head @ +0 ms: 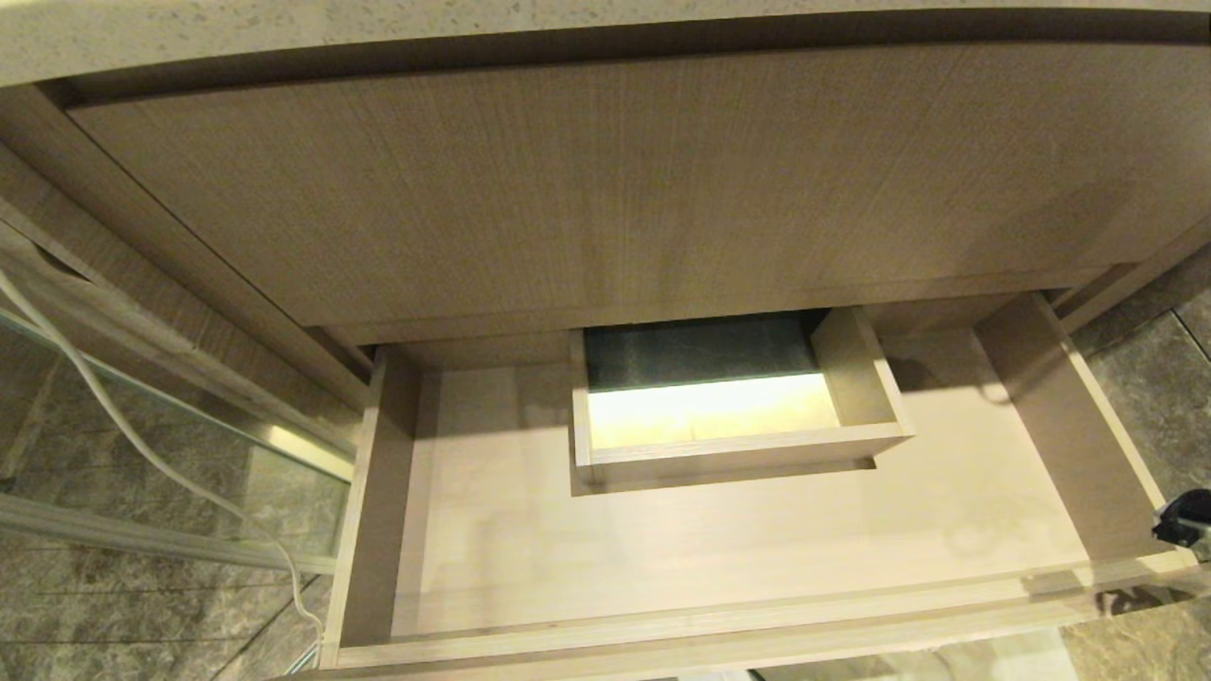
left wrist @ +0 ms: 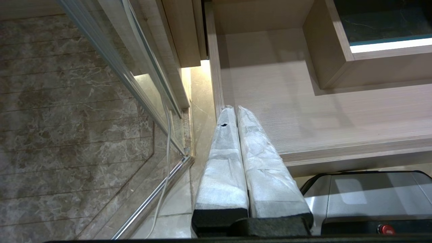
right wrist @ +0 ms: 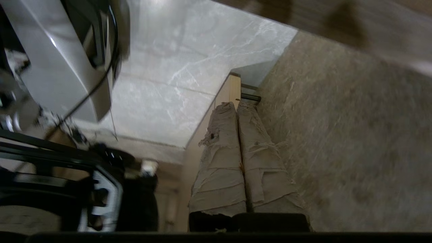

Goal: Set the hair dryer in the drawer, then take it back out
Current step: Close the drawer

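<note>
The drawer stands pulled out below the tall wood-grain front panel, and its floor is bare. A boxed cut-out sits at the middle of its back. The hair dryer is out of view. My right gripper is shut with nothing between its wrapped fingers; it hangs over the floor just outside a light wood edge. A black part of that arm shows by the drawer's front right corner. My left gripper is shut and empty, parked at the drawer's front left corner.
A glass panel with a metal rail stands left of the drawer, with a white cable running down it. Marble floor tiles lie on both sides. My silver base sits right in front of the drawer.
</note>
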